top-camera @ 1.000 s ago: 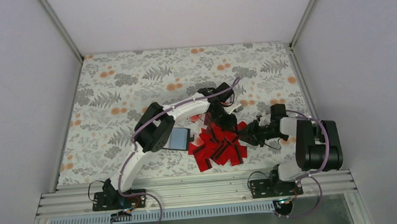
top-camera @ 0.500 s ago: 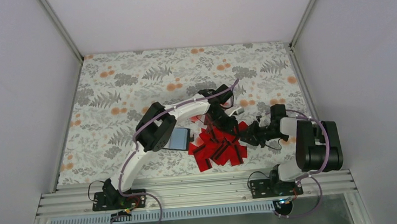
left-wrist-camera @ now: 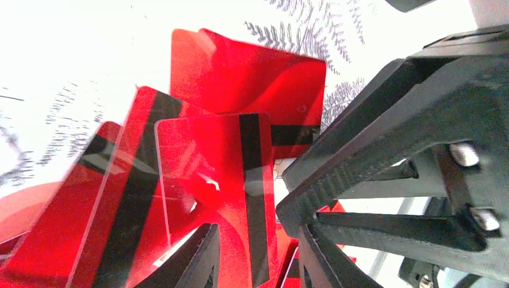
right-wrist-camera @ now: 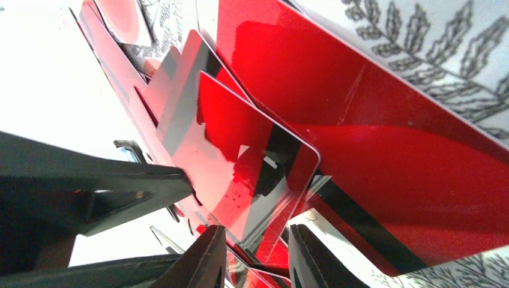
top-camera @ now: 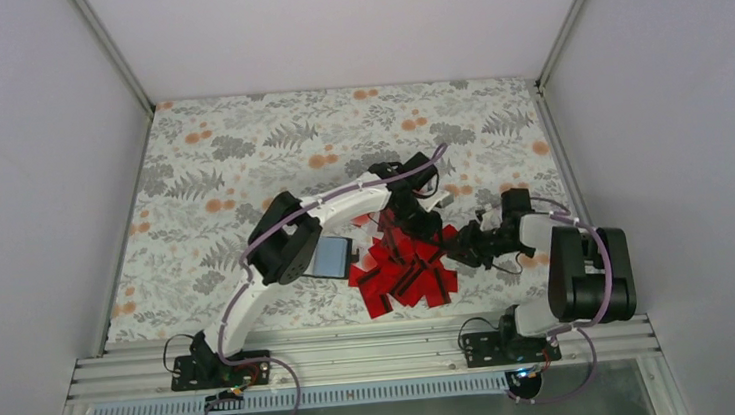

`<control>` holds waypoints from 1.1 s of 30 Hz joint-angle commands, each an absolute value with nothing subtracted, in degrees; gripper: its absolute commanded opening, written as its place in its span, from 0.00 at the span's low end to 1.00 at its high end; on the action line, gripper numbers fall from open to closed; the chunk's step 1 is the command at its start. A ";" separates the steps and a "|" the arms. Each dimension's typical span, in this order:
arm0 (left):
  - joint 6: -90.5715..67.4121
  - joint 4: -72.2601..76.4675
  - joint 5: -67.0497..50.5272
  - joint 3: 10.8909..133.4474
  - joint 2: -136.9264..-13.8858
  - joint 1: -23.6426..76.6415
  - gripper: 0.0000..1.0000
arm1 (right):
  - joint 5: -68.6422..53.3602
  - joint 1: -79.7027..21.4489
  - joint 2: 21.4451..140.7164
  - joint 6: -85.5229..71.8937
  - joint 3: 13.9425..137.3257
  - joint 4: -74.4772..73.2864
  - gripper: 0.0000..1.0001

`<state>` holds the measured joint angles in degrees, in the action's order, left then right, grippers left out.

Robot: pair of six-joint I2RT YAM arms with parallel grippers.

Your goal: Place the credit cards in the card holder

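Several red credit cards lie heaped on the floral cloth near the front. The black card holder lies open just left of the heap, half under my left arm's elbow. My left gripper reaches down onto the heap's far side and is part open over one credit card. My right gripper comes in from the right, jaws slightly apart around that card's lower corner. Whether they press on it does not show. Its finger fills the right of the left wrist view.
The floral cloth covers the table between plain white walls. The left arm's elbow hangs over the card holder. A metal rail runs along the near edge, at the arm bases.
The right arm's wrist has shifted slightly away from the near edge. The left arm, the card under its gripper, the heap and the card holder stay about where they were.
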<state>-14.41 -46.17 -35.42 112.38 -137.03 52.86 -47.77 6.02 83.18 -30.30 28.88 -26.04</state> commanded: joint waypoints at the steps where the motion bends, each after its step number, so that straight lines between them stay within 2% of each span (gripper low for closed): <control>1: -15.24 -47.71 -25.48 113.61 -131.60 53.49 0.35 | -46.96 5.80 82.49 -29.40 30.61 -26.98 0.29; 9: -13.36 -50.75 -18.49 113.98 -133.61 54.05 0.36 | -45.75 5.78 85.44 -28.93 31.34 -27.76 0.31; 22: -11.71 -53.49 -23.21 118.17 -141.24 56.90 0.37 | -45.17 5.75 88.08 -28.83 31.11 -26.19 0.34; 33: -13.36 -50.00 -29.53 113.56 -140.29 56.57 0.36 | -50.05 5.64 89.82 -29.82 28.58 -19.99 0.31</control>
<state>-12.64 -50.35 -22.55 116.88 -138.76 55.09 -50.85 6.17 88.01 -29.50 30.28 -25.32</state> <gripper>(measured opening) 0.364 0.319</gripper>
